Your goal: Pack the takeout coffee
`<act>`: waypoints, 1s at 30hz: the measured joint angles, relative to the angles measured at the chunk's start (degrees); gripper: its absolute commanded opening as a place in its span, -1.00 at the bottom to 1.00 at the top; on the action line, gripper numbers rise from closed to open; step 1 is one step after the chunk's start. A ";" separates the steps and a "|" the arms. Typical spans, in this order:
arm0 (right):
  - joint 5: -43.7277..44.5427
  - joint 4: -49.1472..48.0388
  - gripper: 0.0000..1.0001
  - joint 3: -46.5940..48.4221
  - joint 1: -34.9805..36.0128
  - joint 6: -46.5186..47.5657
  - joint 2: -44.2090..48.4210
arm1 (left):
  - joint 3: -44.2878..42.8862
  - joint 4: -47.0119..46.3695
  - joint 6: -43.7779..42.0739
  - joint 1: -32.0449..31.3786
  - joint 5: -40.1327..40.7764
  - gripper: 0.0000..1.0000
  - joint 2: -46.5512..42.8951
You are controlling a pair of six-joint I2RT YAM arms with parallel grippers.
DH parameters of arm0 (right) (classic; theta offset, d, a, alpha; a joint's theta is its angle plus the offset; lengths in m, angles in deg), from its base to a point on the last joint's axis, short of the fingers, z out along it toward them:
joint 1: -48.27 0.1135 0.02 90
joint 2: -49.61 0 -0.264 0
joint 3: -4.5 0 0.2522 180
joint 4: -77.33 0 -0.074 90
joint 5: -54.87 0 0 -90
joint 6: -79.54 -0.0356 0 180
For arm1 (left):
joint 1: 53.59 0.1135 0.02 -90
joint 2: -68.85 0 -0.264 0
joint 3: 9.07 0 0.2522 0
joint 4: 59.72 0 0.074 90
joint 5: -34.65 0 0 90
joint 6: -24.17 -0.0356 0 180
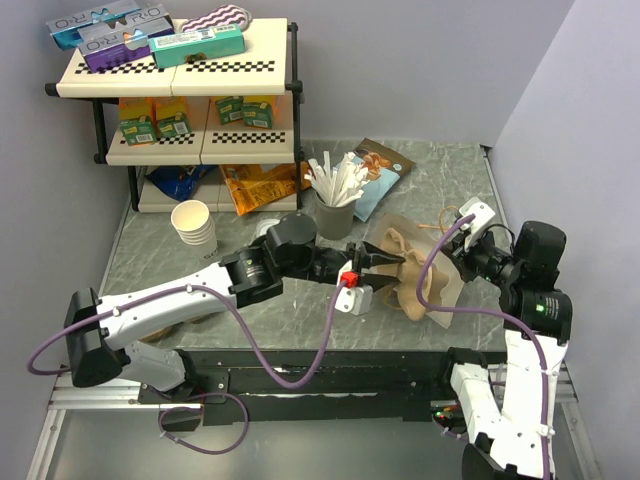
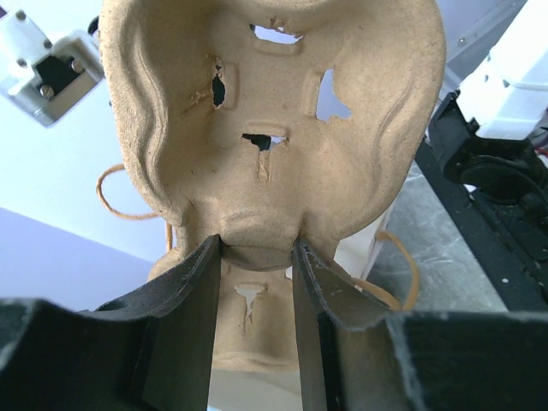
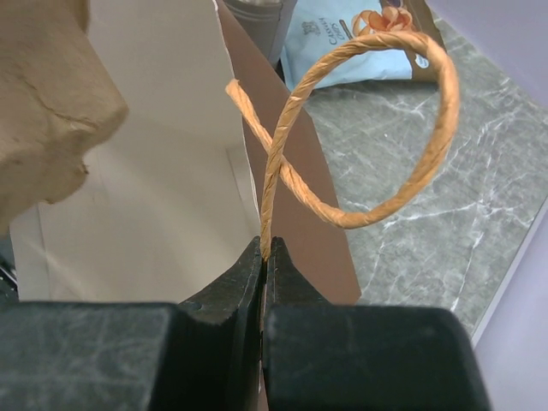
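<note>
Left wrist view: left end effector point(image 2: 257, 248), narrowly parted, clamps a moulded pulp cup carrier point(image 2: 274, 111); right wrist view: right end effector point(image 3: 262, 250) pinches tight the twisted-paper handle point(image 3: 447, 104) of a paper bag point(image 3: 154, 197).

Tan pulp carrier point(image 2: 171, 128); orange twisted handle point(image 3: 445, 120); grey marbled table point(image 1: 450, 170).

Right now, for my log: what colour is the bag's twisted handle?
The handle is orange-tan; right wrist view shows it best.

We see stacked paper cups point(image 1: 194, 228) well left of the left pincer point(image 1: 385, 261), and a stirrer holder point(image 1: 335, 215) between pincer and shelf point(image 1: 262, 45).
</note>
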 measured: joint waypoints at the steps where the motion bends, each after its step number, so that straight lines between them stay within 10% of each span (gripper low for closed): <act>1: -0.04 0.11 -1.00 0.17 0.00 0.17 -0.11 | -0.85 0.76 -0.63 -0.04 -0.15 -0.98 0.50; 30: 1.99 -3.54 -1.00 -0.33 0.00 -0.17 -1.57 | -4.02 7.63 -14.58 -4.22 16.11 -0.99 -2.56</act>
